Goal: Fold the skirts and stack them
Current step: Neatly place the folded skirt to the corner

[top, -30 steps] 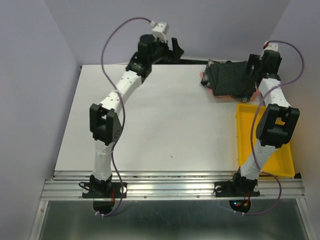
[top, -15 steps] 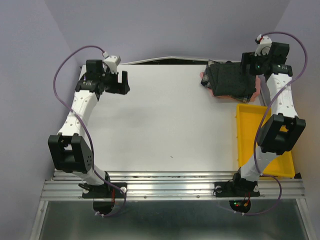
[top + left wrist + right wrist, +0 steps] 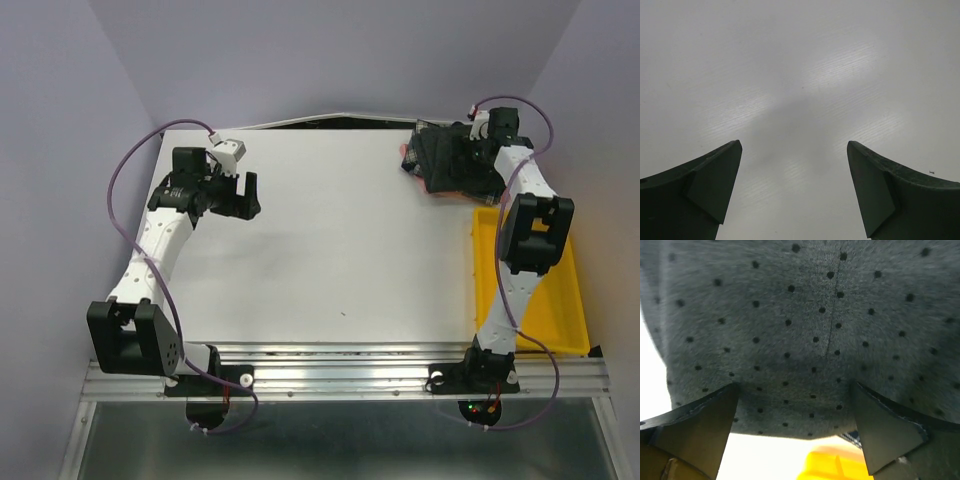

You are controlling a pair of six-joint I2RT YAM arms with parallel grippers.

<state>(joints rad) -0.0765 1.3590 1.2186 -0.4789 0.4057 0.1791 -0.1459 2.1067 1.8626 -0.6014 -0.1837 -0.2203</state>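
- A white bench [image 3: 340,250] fills the middle of the top view. In the left wrist view it is matte, with soft streaks of glare.
- A yellow tray [image 3: 565,310] lies along the bench's right edge, its long side running near to far.
- A tiny dark speck [image 3: 343,314] sits on the bench near its front edge.
- A ribbed aluminium rail [image 3: 340,375] runs along the bench's near edge.
- Lavender walls [image 3: 350,60] close in on the left, far and right sides.

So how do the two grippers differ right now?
The left gripper is over the white table, on its left side; the right gripper is over the charcoal dotted skirt at the far right corner. Both are open.
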